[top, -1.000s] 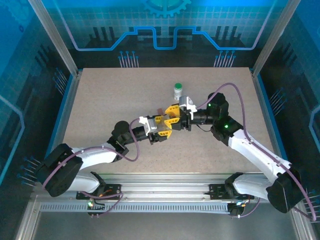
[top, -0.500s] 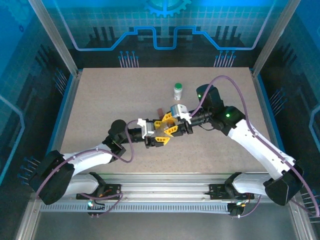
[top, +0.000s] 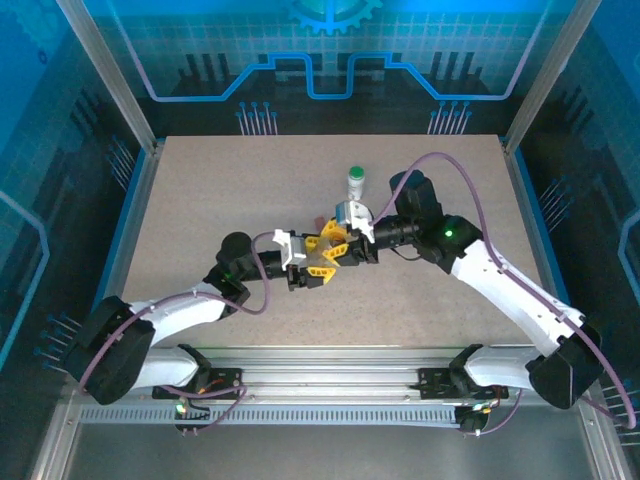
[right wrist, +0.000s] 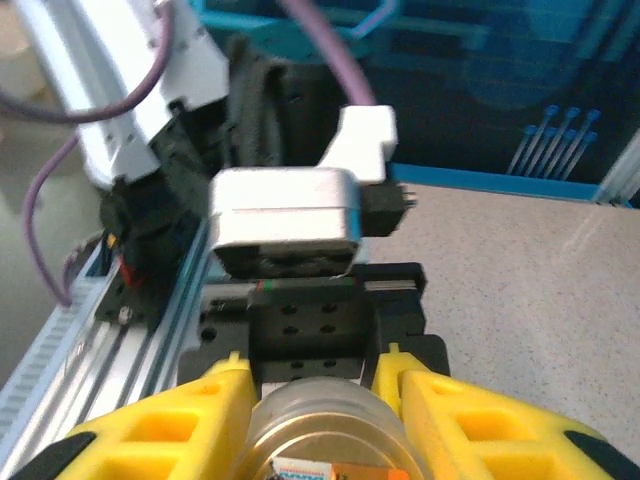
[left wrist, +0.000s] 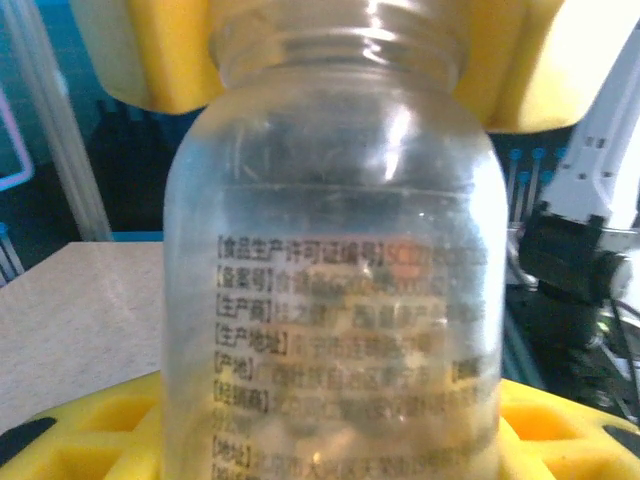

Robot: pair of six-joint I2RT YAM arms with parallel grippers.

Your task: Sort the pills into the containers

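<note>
At the table's middle the two grippers meet on the clear vial. My left gripper is shut on its body, which has printed text and blurred pale shapes at its bottom. My right gripper is shut on the vial's clear neck, its yellow fingers flanking it. In the wrist views the left gripper and the right gripper each have yellow pads either side of the vial. The white bottle with a green cap stands upright behind them. A small red-brown piece, perhaps a pill, lies just beyond the grippers.
The speckled tabletop is fenced by metal rails and blue side walls. The left arm's white camera housing sits close in front of the right wrist. Purple cables loop above the right arm.
The joined grippers with the vial have shifted slightly left. The right arm's wrist has swung round towards the back and left. Both grips stay unchanged.
</note>
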